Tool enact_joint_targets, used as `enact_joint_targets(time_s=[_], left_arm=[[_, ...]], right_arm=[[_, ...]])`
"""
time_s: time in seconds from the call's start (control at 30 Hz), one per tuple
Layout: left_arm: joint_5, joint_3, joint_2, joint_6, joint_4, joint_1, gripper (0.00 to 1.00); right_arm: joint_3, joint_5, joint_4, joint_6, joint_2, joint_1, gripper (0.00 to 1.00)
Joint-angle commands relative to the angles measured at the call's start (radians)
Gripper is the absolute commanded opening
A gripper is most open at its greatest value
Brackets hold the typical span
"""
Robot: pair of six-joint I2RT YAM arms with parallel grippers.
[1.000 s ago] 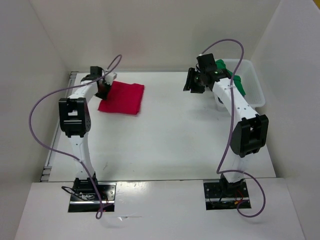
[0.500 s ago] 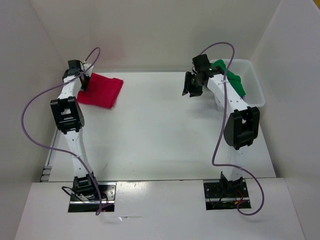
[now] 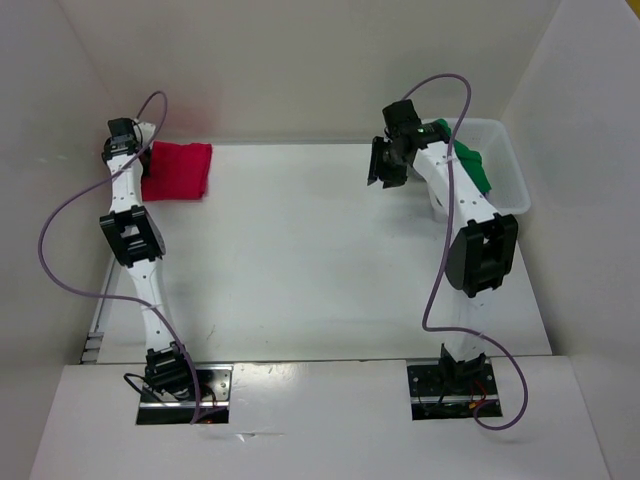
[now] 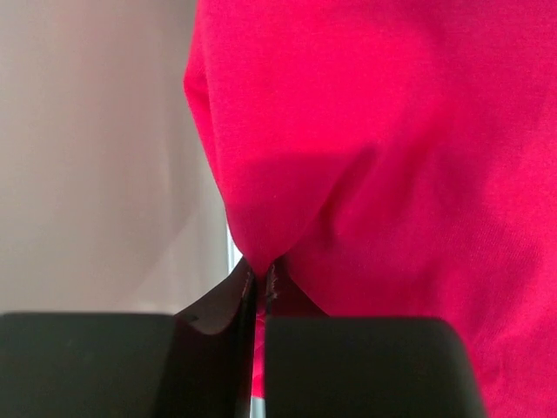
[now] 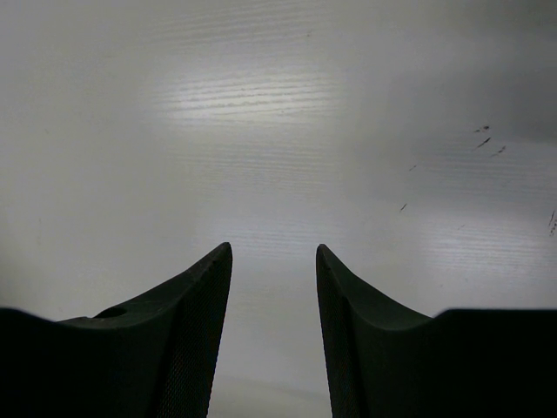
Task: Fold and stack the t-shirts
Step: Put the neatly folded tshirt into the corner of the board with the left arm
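Red t-shirt (image 3: pixel 178 171) — far-left of table (image 3: pixel 320 260) | left fingers (image 4: pixel 130 366) clamped on its edge | right fingers (image 5: pixel 157 348) apart

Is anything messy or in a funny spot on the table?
A little. The green shirt lies bunched up and unfolded in the white basket at the far right. The red shirt sits folded at the far left edge, one bit of it pinched in the shut left gripper. Nothing looks spilled or broken.
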Motion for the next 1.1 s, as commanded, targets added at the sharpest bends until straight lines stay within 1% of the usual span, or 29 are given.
enact_joint_targets(time_s=[0.0,0.03,0.13,0.2,0.27,0.3,0.33,0.4,0.43,0.47,0.5,0.53,0.63,0.67,0.7,0.73,0.77,0.8,0.83,0.87,0.9,0.93,0.97,1.0,1.03,1.07], left_arm=[[-0.003,0.03,0.029,-0.052,-0.016,-0.015,0.0],[-0.003,0.03,0.029,-0.052,-0.016,-0.015,0.0],[-0.024,0.053,0.029,-0.052,-0.004,-0.015,0.09],[-0.038,0.053,0.029,-0.052,0.005,-0.015,0.18],[-0.063,0.062,0.029,-0.052,0.005,-0.015,0.23],[-0.075,0.062,0.018,-0.052,0.005,-0.015,0.27],[-0.098,0.062,0.009,-0.052,0.014,-0.015,0.4],[-0.13,0.053,0.0,-0.061,0.024,-0.006,0.53],[-0.164,0.053,-0.015,-0.072,0.024,-0.006,0.58],[-0.164,0.053,-0.026,-0.072,0.024,-0.006,0.64],[-0.173,0.053,-0.055,-0.072,0.024,-0.006,0.66],[-0.173,0.042,-0.072,-0.072,0.024,-0.006,0.68],[-0.138,0.027,-0.158,-0.096,-0.001,-0.006,0.75],[-0.1,0.01,-0.182,-0.096,-0.016,-0.006,0.77],[-0.077,0.001,-0.231,-0.096,-0.042,-0.015,0.86],[-0.051,-0.015,-0.258,-0.096,-0.059,-0.015,0.87],[0.028,-0.015,-0.282,-0.077,-0.082,-0.04,0.89],[0.073,-0.035,-0.334,-0.061,-0.129,-0.052,0.92],[0.118,-0.045,-0.362,-0.049,-0.151,-0.066,0.94],[0.164,-0.062,-0.388,-0.037,-0.173,-0.093,0.96],[0.267,-0.109,-0.447,-0.027,-0.2,-0.106,0.99],[0.325,-0.145,-0.477,-0.018,-0.2,-0.118,0.99],[0.38,-0.185,-0.506,-0.018,-0.209,-0.141,0.99],[0.479,-0.226,-0.559,-0.018,-0.21,-0.152,0.99],[0.517,-0.307,-0.584,-0.018,-0.196,-0.163,0.99],[0.537,-0.35,-0.606,-0.018,-0.184,-0.175,0.99]], right_arm=[[0.046,0.025,-0.041,0.006,0.009,0.014,0.49],[0.046,0.025,-0.041,0.006,0.009,0.014,0.49],[0.046,0.025,-0.041,0.006,0.009,0.024,0.49],[0.035,0.025,-0.041,0.006,0.009,0.024,0.49],[0.035,0.025,-0.041,0.006,0.009,0.024,0.49],[0.035,0.025,-0.041,0.006,-0.003,0.024,0.49],[0.035,0.025,-0.041,0.006,-0.003,0.024,0.49],[0.026,0.036,-0.041,0.006,-0.016,0.024,0.49],[0.026,0.048,-0.041,-0.003,-0.025,0.024,0.52],[0.026,0.048,-0.041,-0.003,-0.037,0.024,0.52],[0.026,0.073,-0.041,-0.003,-0.037,0.024,0.56],[0.035,0.082,-0.041,-0.003,-0.049,0.024,0.57],[0.078,0.142,-0.041,-0.014,-0.075,0.024,0.64],[0.112,0.163,-0.05,-0.023,-0.075,0.013,0.65],[0.132,0.185,-0.065,-0.023,-0.086,0.002,0.67],[0.15,0.218,-0.066,-0.032,-0.086,-0.033,0.74],[0.184,0.232,-0.078,-0.032,-0.086,-0.059,0.78],[0.201,0.246,-0.078,-0.032,-0.077,-0.088,0.81],[0.219,0.258,-0.078,-0.032,-0.063,-0.12,0.89],[0.274,0.259,-0.078,-0.022,-0.042,-0.19,0.89],[0.306,0.259,-0.087,-0.022,-0.017,-0.223,0.89],[0.34,0.259,-0.087,-0.022,0.045,-0.249,0.9],[0.419,0.287,-0.098,-0.022,0.087,-0.29,0.92],[0.466,0.288,-0.107,-0.031,0.13,-0.309,0.95],[0.521,0.288,-0.116,-0.031,0.2,-0.326,0.97],[0.535,0.241,-0.116,-0.031,0.227,-0.363,0.98]])
